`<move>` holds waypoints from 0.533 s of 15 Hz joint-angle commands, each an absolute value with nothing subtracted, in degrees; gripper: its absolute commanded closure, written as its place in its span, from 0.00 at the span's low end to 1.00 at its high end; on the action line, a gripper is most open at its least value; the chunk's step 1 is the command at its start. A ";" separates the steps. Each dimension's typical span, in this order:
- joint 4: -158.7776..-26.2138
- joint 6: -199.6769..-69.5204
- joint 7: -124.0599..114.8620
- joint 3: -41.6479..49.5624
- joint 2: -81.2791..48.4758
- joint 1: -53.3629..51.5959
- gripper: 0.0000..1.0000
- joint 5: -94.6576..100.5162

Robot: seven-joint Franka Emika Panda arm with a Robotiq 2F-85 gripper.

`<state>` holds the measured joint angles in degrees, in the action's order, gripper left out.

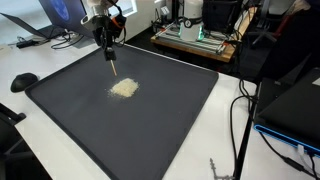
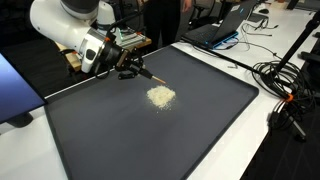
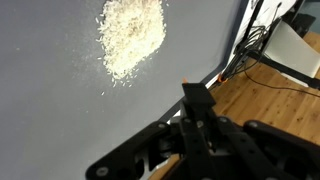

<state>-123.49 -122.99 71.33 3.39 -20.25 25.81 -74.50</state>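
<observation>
The gripper [image 1: 108, 46], clamped on a thin stick [image 1: 113, 65] (tip angled down), hangs over the dark mat [image 1: 175, 115]; the pale rice pile [image 1: 124, 88] lies at five o'clock from the tip.

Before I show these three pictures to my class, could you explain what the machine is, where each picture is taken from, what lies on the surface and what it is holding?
The machine is a white robot arm with jointed segments. At its end is a gripper, a two-fingered clamp. Two pictures come from cameras standing outside the robot, looking at the scene from different places. The third comes from a camera on the wrist, looking down past the gripper.

A white table carries a large dark mat. On the mat lies a small pile of pale rice grains. Cables trail beside the mat.

The gripper is closed on a thin stick, whose tip points down beside the pile. Whether it touches the mat cannot be told.
</observation>
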 commanded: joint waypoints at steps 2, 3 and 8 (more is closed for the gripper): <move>-129.21 -119.98 75.91 8.51 -18.41 23.01 0.97 -82.20; -129.80 -119.49 76.55 9.17 -18.53 22.63 0.97 -83.30; -131.72 -117.49 77.49 11.75 -19.34 21.15 0.97 -87.69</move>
<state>-129.66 -119.39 75.63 9.59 -20.16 22.58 -84.18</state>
